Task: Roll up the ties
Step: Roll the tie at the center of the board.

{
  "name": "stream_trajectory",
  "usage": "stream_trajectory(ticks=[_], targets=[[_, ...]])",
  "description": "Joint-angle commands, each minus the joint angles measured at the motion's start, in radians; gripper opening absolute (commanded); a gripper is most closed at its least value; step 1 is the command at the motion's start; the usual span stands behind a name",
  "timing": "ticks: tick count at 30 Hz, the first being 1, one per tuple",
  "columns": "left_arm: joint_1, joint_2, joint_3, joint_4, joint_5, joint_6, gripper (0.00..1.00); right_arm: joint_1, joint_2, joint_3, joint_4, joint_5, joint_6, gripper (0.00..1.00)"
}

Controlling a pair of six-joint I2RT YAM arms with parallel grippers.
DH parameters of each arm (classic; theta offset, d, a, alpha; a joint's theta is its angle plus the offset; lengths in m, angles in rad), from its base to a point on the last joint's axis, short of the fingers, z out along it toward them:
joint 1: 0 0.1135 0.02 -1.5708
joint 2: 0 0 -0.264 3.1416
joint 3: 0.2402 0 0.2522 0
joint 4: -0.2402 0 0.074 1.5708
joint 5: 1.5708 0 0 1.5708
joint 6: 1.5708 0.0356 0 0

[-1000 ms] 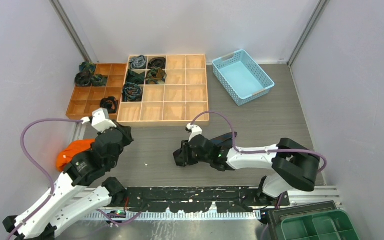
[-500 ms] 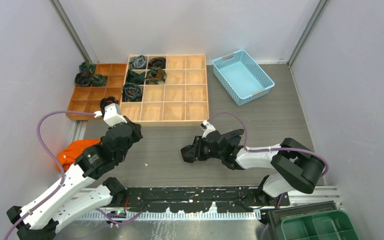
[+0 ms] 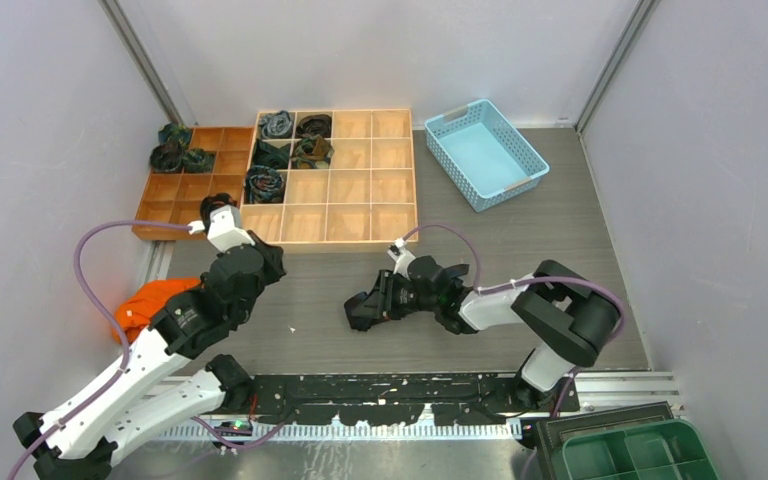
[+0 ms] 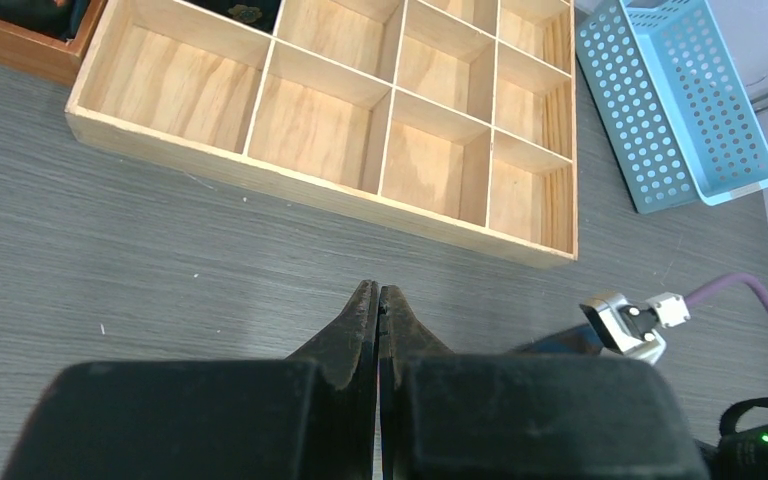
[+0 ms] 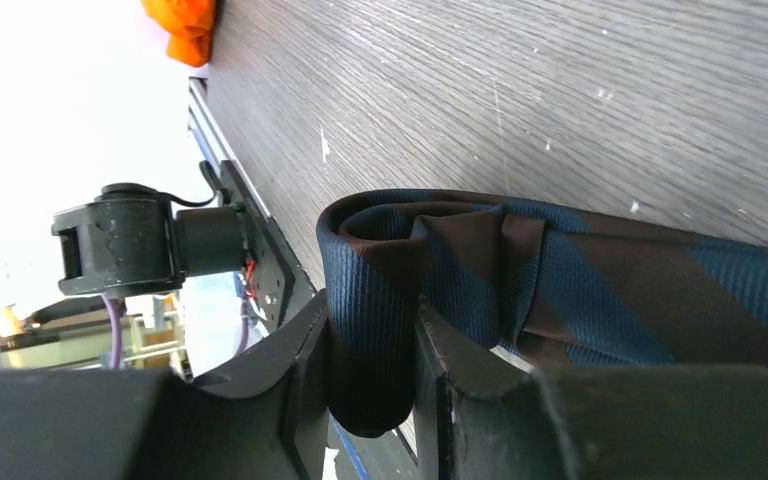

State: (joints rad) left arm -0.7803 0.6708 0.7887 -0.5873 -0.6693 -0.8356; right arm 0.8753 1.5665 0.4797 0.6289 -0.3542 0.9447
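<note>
My right gripper [image 3: 360,312] is shut on a navy and brown striped tie [image 5: 520,270], partly coiled, held low over the grey table near its middle. In the top view the tie is a dark bundle [image 3: 372,303] at the fingers. The right wrist view shows the fold pinched between the two fingers [image 5: 305,370]. My left gripper [image 4: 377,300] is shut and empty above the table in front of the light wooden tray [image 4: 300,185]. Several rolled ties [image 3: 265,184] sit in the tray's left compartments, more [image 3: 170,155] in the darker tray.
A light wooden grid tray [image 3: 360,238] and a darker wooden tray [image 3: 165,200] stand at the back left. A light blue basket [image 3: 484,152] is at the back right. An orange rounded object [image 3: 150,300] lies at the left edge. A green bin [image 3: 640,455] sits at the bottom right.
My left arm moved slightly toward the trays, then held still. My right gripper, with the tie, shifted right and then back left.
</note>
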Motion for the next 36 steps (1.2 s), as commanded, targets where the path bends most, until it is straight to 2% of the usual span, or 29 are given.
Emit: stream_trajectory(ticks=[1, 7, 10, 15, 25, 29, 32, 36], targets=[[0.003, -0.003, 0.004, 0.046, -0.015, 0.017, 0.00, 0.001, 0.077, 0.034, 0.224, -0.079, 0.078, 0.35], [0.003, 0.010, 0.003, 0.058, -0.006, 0.020, 0.00, -0.011, 0.092, -0.019, 0.346, -0.090, 0.107, 0.35], [0.003, 0.021, 0.006, 0.068, -0.001, 0.021, 0.00, -0.041, 0.093, -0.068, 0.478, -0.117, 0.167, 0.35], [0.003, 0.040, 0.002, 0.080, 0.014, 0.016, 0.00, -0.058, 0.116, -0.040, 0.333, -0.125, 0.120, 0.35], [0.003, 0.042, -0.004, 0.083, 0.022, 0.017, 0.00, -0.112, 0.336, -0.097, 0.573, -0.131, 0.174, 0.35], [0.003, 0.040, -0.002, 0.078, 0.025, 0.021, 0.00, -0.119, 0.356, -0.124, 0.619, -0.108, 0.180, 0.41], [0.003, 0.042, -0.008, 0.086, 0.028, 0.026, 0.00, -0.119, 0.307, -0.139, 0.580, -0.090, 0.163, 0.47], [0.003, 0.073, -0.015, 0.116, 0.057, 0.029, 0.00, -0.118, 0.169, -0.128, 0.369, -0.052, 0.088, 0.56]])
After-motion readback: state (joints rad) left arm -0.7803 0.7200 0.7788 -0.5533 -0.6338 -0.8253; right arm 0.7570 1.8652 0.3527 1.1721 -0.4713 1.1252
